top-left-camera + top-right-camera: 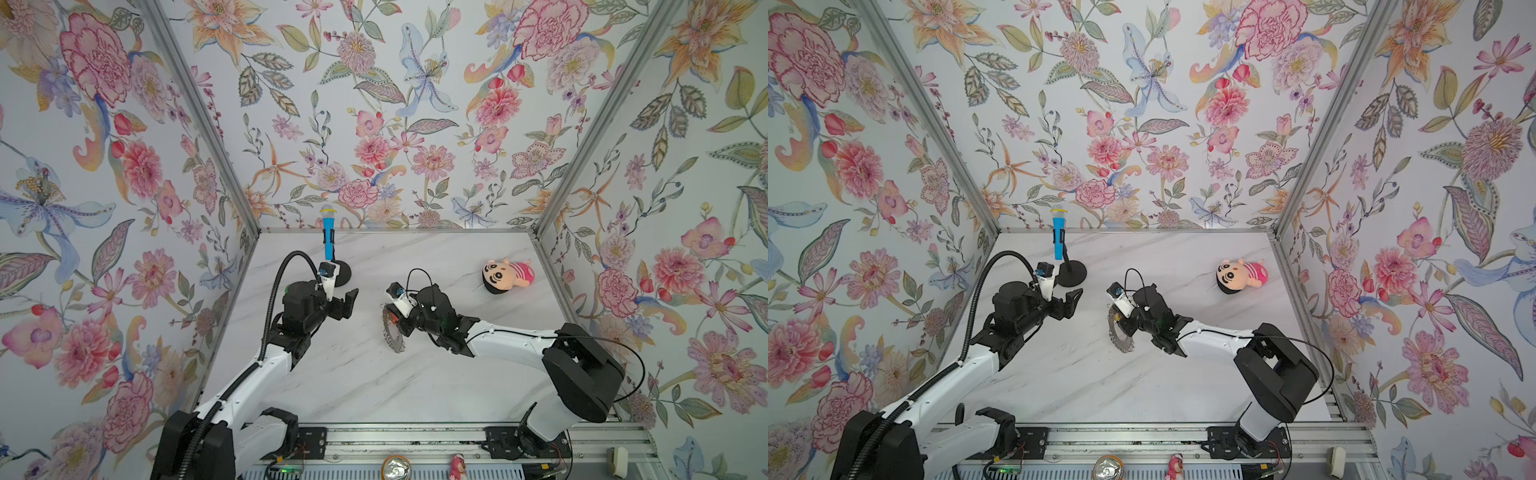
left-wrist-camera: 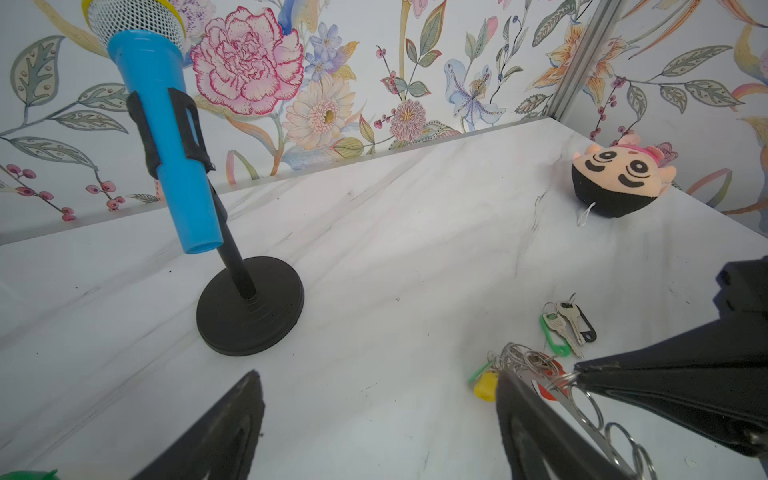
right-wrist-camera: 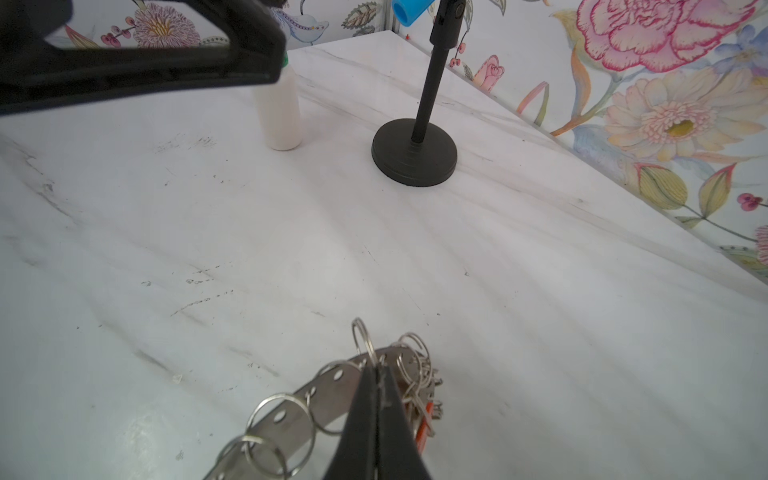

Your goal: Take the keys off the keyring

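1. In both top views the left end effector point(image 1: 348, 304) is held wide and empty over the table point(image 1: 357, 386), apart from the keyring point(image 1: 394, 334). The keyring is gripped at a tilt by the closed right end effector point(image 1: 400, 325).
2. In the left wrist view, keys point(image 2: 567, 328) with green and black tags are seen lying loose on the table, just beyond the loop-fringed keyring.
3. In the right wrist view, the keyring's rim is pinched between the shut jaws, and an orange-tagged bunch point(image 3: 424, 399) is seen at its loops.

White marble table point(image 1: 374, 395), mic stand point(image 1: 1073, 273), plush doll point(image 1: 507, 275), loose keys point(image 2: 567, 328)
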### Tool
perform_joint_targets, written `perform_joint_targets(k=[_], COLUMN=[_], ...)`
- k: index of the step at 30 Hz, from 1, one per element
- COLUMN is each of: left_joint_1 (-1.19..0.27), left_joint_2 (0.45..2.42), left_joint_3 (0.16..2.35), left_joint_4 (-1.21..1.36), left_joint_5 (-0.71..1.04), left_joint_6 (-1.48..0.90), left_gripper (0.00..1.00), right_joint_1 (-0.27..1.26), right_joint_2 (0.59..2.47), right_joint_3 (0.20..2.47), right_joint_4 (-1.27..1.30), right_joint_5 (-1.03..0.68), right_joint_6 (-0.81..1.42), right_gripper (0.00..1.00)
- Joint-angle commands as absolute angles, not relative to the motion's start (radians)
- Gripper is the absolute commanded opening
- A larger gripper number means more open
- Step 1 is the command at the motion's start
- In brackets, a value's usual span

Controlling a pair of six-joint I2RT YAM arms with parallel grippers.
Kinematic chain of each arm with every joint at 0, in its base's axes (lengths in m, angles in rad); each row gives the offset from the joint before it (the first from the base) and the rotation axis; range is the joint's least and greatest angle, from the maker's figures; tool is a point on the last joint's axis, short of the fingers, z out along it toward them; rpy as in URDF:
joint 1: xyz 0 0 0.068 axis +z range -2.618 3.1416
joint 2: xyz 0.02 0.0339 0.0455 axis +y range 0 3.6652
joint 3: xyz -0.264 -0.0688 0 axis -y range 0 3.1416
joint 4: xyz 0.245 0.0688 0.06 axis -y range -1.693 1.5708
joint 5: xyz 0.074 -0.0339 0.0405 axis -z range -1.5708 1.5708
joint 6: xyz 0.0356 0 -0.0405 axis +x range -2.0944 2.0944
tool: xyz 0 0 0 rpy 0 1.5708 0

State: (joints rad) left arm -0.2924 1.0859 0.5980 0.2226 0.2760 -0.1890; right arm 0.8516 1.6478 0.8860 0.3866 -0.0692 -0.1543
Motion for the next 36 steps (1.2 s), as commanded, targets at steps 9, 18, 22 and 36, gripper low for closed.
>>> perform_joint_targets(k=[9, 18, 22, 36], left_joint_1=[-0.259, -0.242, -0.236, -0.229], left_joint_2=[1.012, 0.974, 0.978, 1.028], left_joint_3=[0.531, 0.489, 0.482, 0.479], left_joint_4=[0.206, 0.209, 0.214, 0.26], left_joint_5=[0.288, 0.297, 0.307, 0.291], left_joint_6=[-0.2, -0.213, -0.213, -0.197], left_gripper=[0.89, 0.9, 0.9, 0.9], right_joint_1=[0.863, 0.847, 0.838, 0.811], right_joint_2=[1.833, 1.958, 1.996, 1.929], right_joint_3=[1.055, 1.134, 1.166, 1.134], right_joint_4=[0.379, 0.375, 0.361, 0.305], right_joint_5=[-0.033, -0.047, -0.055, -0.067], right_joint_6=[-0.182, -0.17, -0.167, -0.196], right_gripper=[0.0, 0.0, 0.0, 0.26])
